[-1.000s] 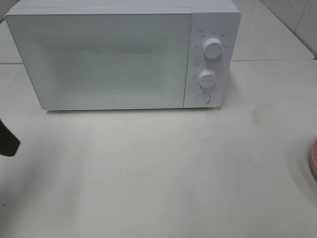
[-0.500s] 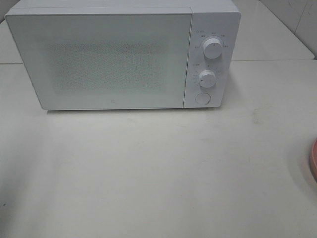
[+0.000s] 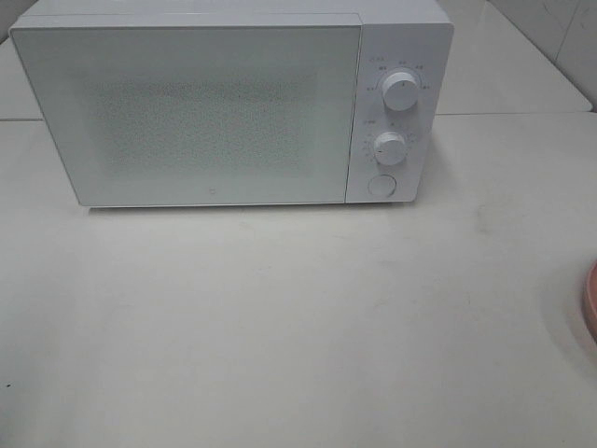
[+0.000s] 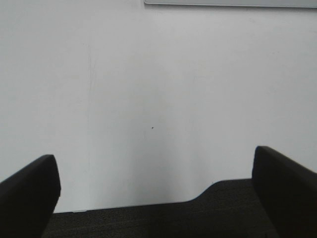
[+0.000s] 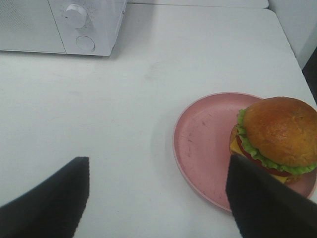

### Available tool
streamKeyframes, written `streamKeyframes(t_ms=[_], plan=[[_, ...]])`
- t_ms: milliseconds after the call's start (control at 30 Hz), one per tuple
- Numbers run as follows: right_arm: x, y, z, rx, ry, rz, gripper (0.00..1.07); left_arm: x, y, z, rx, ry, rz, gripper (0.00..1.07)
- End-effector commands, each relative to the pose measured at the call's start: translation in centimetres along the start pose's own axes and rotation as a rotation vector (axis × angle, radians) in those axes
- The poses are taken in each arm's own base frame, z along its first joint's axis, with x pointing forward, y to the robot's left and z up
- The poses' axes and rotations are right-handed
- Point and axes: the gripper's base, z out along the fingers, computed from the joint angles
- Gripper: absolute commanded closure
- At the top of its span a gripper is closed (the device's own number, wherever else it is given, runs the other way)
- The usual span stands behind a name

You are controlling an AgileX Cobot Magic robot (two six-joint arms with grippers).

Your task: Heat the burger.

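Observation:
The burger, with a glossy brown bun and a green lettuce edge, sits on a pink plate in the right wrist view. My right gripper hangs open above the table, one dark finger overlapping the plate's near side beside the burger. In the high view only the plate's rim shows at the right edge; neither gripper appears there. My left gripper stands open over bare table with nothing between its fingers. The white microwave stands at the back with its door closed.
The microwave has two round knobs and a push button on its right panel. The white table stretches in front of it. The table's near edge shows in the left wrist view, with dark floor beyond.
A dark part of the left arm that showed at the left edge of the high view a second ago has left the picture. Nothing else has moved.

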Motion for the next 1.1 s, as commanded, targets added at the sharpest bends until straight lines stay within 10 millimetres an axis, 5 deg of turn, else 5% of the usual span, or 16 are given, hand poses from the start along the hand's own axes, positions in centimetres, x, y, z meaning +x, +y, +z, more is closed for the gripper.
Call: streamKeyframes(t_ms=[33, 667, 1100], plan=[[0.1, -0.1, -0.3, 0.002, -0.032, 0.003, 0.32, 1.5, 0.0, 0.7, -0.006, -0.028, -0.001, 0.09], [0.1, -0.1, -0.3, 0.002, -0.032, 0.003, 0.32, 4.7, -0.1, -2.1, -0.060, -0.378, 0.031, 0.09], [0.1, 0.0, -0.2, 0.003, -0.023, 0.002, 0.32, 4.6, -0.1, -2.1, -0.061, -0.372, 0.035, 0.09]])
